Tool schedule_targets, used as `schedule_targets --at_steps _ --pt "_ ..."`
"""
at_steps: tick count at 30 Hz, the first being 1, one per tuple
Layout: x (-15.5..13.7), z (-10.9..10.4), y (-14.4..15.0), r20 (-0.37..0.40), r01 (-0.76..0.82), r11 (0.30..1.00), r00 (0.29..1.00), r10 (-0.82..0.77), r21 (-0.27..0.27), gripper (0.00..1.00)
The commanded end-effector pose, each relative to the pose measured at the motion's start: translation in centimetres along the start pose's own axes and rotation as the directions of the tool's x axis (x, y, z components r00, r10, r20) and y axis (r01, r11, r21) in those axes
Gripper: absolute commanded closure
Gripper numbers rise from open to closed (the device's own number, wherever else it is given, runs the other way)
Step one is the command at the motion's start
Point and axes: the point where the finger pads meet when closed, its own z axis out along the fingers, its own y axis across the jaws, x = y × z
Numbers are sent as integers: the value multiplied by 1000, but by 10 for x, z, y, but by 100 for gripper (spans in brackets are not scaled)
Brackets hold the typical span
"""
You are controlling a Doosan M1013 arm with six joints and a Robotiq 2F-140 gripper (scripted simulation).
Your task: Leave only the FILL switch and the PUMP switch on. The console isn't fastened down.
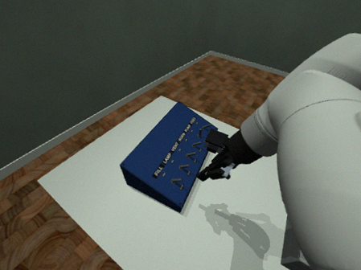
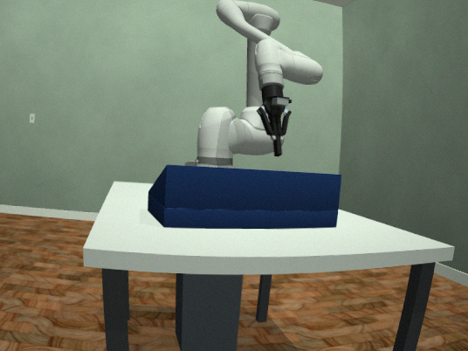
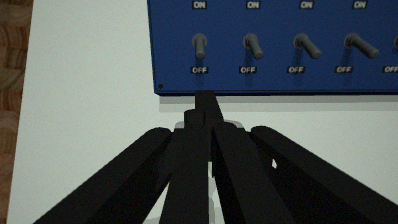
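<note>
The blue console (image 1: 156, 147) (image 2: 244, 196) (image 3: 280, 22) lies on the white table. In the wrist view its left end shows. The FILL switch (image 3: 199, 46) (image 1: 177, 182) is the leftmost lever, and it points down toward its OFF label. The three levers to its right (image 3: 253, 46) (image 3: 307, 46) (image 3: 362, 46) also lean toward OFF. The PUMP switch is out of the wrist view, and I cannot read it in the top and exterior views. My gripper (image 3: 204, 105) (image 1: 203, 175) (image 2: 277, 152) is shut and empty. It hangs above the table just in front of the console's front edge, near the FILL end.
The white table top (image 1: 113, 214) (image 2: 218, 251) (image 3: 90, 125) carries the console. Wooden floor lies beyond the table's left edge (image 3: 12, 60). The arm's bulky body (image 1: 337, 158) fills the right of the top view, and its base plate (image 1: 293, 265) sits on the table.
</note>
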Motion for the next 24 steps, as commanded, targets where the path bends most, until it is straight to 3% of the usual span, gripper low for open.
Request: schedule_targets --at_steps 1,24 --pt "0 0 0 -1 -1 1000 1000 1 0 90" --pt "1 56 -1 -1 -1 1000 1000 1 0 90"
